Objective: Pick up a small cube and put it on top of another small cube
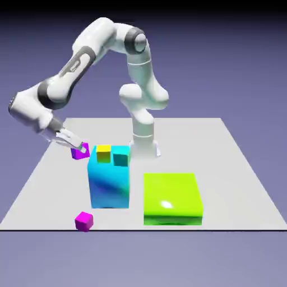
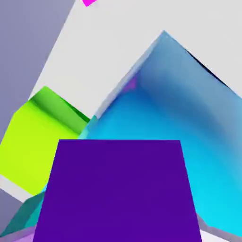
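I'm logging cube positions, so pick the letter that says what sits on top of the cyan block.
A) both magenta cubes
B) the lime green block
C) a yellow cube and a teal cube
C: the yellow cube and the teal cube show at the top of the cyan block.

Setting: simulated robot test scene, rendered; no real room identifiable.
Evidence observed: a white arm (image 1: 84, 61) is mounted on a plain pale grey table (image 1: 230, 168) against a smooth blue-violet backdrop (image 1: 224, 67). On the table stand flat-coloured blocks, one cyan (image 1: 109, 185) and one lime (image 1: 172, 196), with small plain cubes. Surfaces are uniform and computer-shaded, edges crisp. The hand view shows the same plain surfaces.
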